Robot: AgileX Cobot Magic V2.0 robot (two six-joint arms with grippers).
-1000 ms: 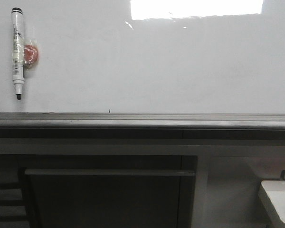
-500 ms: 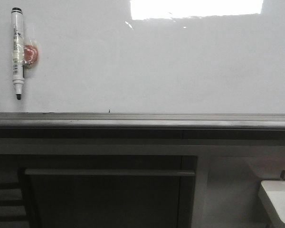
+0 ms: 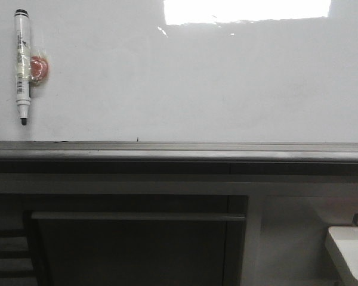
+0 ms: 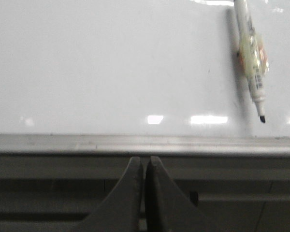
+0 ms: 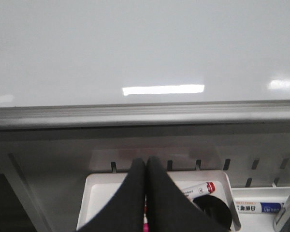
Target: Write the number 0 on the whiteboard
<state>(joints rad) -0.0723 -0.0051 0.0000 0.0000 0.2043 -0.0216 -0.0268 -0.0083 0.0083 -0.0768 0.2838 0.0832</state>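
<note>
The whiteboard fills the upper half of the front view, glossy white, with a bright light patch at its top and a grey ledge along its lower edge. No number 0 shows on it. A black-tipped white marker hangs tip down at the board's upper left, held by tape and a red pad; it also shows in the left wrist view. My left gripper is shut and empty, just below the ledge. My right gripper is shut and empty below the board. Neither gripper shows in the front view.
A white tray under my right gripper holds a red-capped marker and a round black object; its corner shows in the front view. A dark framed panel lies below the ledge.
</note>
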